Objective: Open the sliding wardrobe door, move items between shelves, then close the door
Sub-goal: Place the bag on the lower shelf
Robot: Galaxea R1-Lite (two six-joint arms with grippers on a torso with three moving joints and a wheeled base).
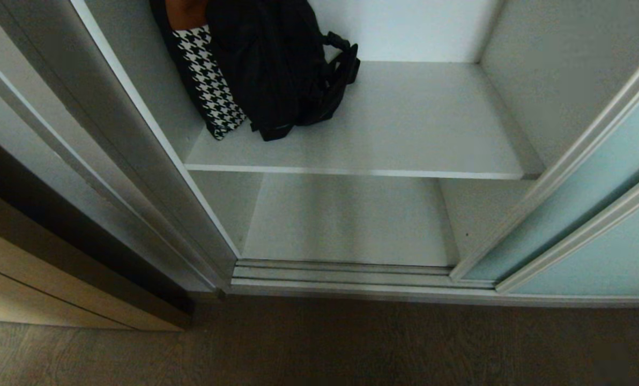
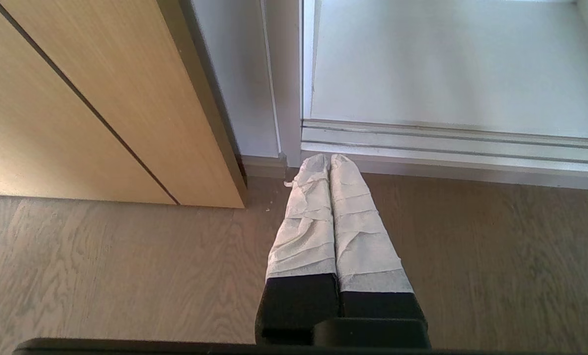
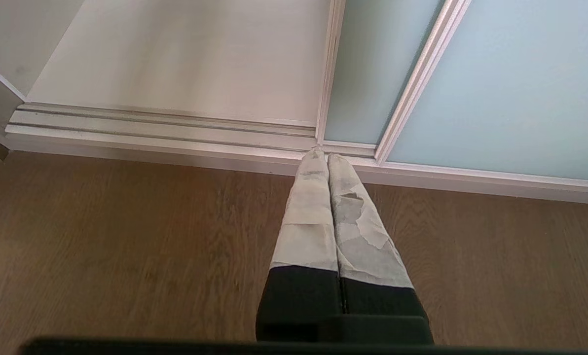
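sliding wardrobe door [image 1: 577,214] slid aside; left hand [image 2: 329,159], right hand [image 3: 322,154] pressed together, empty, above floor [image 3: 126,236].

The head view is dim: the wood floor [image 1: 319,348] below the floor track [image 1: 341,273] lies in deep shadow, while the upper shelf [image 1: 405,134] catches soft, even light and throws a shadow onto the lower shelf [image 1: 346,220]. Straight frame edges lean and splay toward the corners. Both wrist views are brighter, with the sliding wardrobe door [image 3: 511,88] evenly lit, free of glare, and slightly soft.
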